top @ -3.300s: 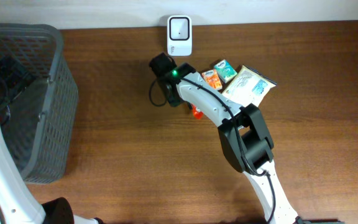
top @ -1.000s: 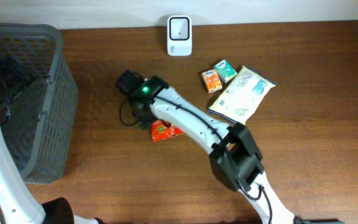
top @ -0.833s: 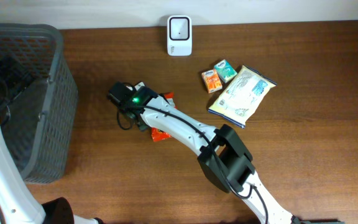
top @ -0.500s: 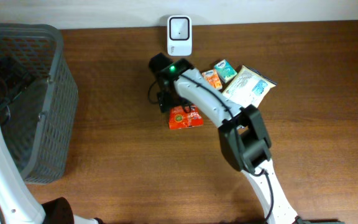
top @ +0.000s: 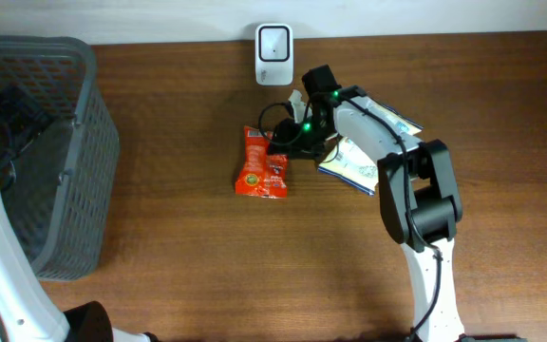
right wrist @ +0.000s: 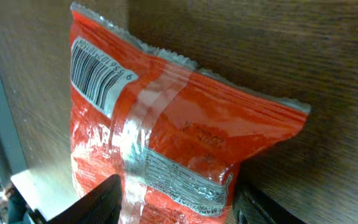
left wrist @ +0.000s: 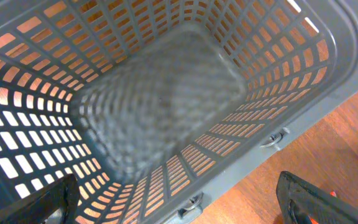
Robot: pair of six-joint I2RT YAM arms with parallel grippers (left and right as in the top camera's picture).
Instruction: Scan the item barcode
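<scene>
Overhead: red snack packet (top: pixel 262 163) laid flat on table (top: pixel 501 237), long axis pointed roughly toward scanner (top: pixel 274 55). Right gripper (right wrist: pixel 179 205) is set at its scanner-side end; clamping cannot be told. Left gripper (left wrist: pixel 185 199), spread wide, is held over basket (left wrist: pixel 278 37).

Open table (top: pixel 188 266) lies at the front only between the two arms. You also have a bare lane between the grey basket (top: pixel 93 114) on the left and the red packet (top: pixel 262 163). The scanner (top: pixel 273 55) stands at the back edge. The right arm (top: pixel 373 128) bars the strip right of the packet and overlies the white pouch (top: pixel 354 169). The left gripper (left wrist: pixel 179 205) hangs above the basket's open mouth, jaws wide.
</scene>
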